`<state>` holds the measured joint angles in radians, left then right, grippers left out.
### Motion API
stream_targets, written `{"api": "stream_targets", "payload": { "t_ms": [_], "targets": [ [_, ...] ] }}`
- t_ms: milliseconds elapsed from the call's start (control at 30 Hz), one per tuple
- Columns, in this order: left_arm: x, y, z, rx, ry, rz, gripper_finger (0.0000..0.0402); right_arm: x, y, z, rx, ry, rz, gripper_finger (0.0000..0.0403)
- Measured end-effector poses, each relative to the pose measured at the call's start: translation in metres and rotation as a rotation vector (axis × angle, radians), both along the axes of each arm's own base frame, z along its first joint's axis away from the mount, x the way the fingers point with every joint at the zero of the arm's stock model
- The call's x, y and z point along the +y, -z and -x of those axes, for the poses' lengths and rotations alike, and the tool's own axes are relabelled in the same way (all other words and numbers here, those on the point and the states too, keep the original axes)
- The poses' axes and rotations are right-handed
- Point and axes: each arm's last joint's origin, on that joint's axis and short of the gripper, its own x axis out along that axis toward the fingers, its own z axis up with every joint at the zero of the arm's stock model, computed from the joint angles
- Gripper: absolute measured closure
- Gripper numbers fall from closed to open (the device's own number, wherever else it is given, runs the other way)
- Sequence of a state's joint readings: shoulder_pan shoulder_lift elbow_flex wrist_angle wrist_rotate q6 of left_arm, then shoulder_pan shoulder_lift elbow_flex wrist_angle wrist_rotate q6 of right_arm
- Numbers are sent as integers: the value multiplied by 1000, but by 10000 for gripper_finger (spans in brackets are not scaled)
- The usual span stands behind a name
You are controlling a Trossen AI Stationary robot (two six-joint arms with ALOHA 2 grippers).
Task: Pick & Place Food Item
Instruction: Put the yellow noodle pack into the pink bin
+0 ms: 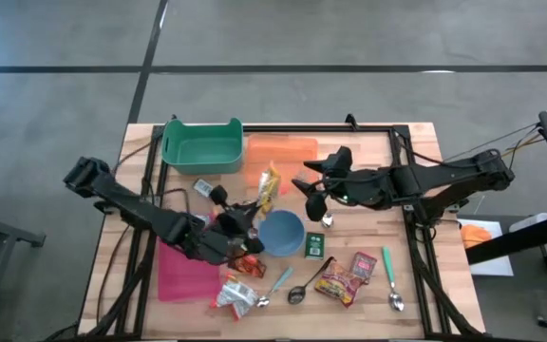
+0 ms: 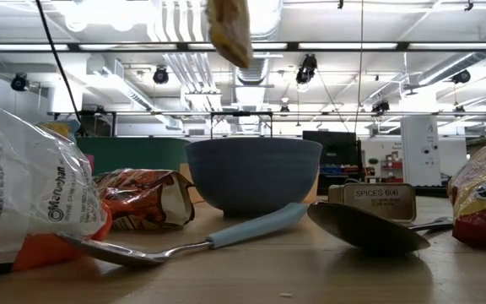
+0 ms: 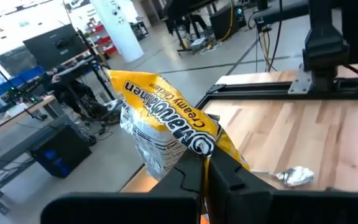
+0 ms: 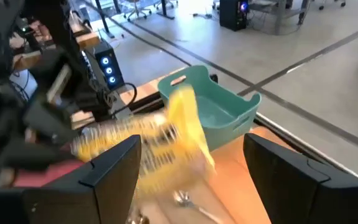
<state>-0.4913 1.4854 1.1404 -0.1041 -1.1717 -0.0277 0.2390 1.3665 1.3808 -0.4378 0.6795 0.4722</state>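
Observation:
A yellow noodle packet printed "Creamy Chicken" hangs in the air above the blue bowl, with my left gripper shut on it. In the low view only its lower end shows, high over the bowl. My right gripper stands open just right of the packet, touching nothing. In the right wrist view the packet shows blurred ahead of the open fingers. A green bin sits at the table's far left beside an orange mat. My left gripper pinches the packet's crimped end between its two shut fingers. The fingers come nearly level from the table's left. The packet sticks out beyond the fingertips toward the far side, tilted and lifted clear of the table and bowl.
Near the front lie a pink mat, an orange snack bag, a white bag, a red-yellow snack pack, a small dark box and several spoons. A silver spoon lies under my right gripper.

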Motion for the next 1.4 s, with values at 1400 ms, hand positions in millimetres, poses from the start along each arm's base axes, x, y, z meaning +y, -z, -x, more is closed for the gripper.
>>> {"api": "stream_targets", "payload": {
  "t_ms": [1400],
  "targets": [
    [-37, 16, 187, 364, 342, 402, 401, 8, 66, 14, 252, 57, -89, 122]
  ]
}}
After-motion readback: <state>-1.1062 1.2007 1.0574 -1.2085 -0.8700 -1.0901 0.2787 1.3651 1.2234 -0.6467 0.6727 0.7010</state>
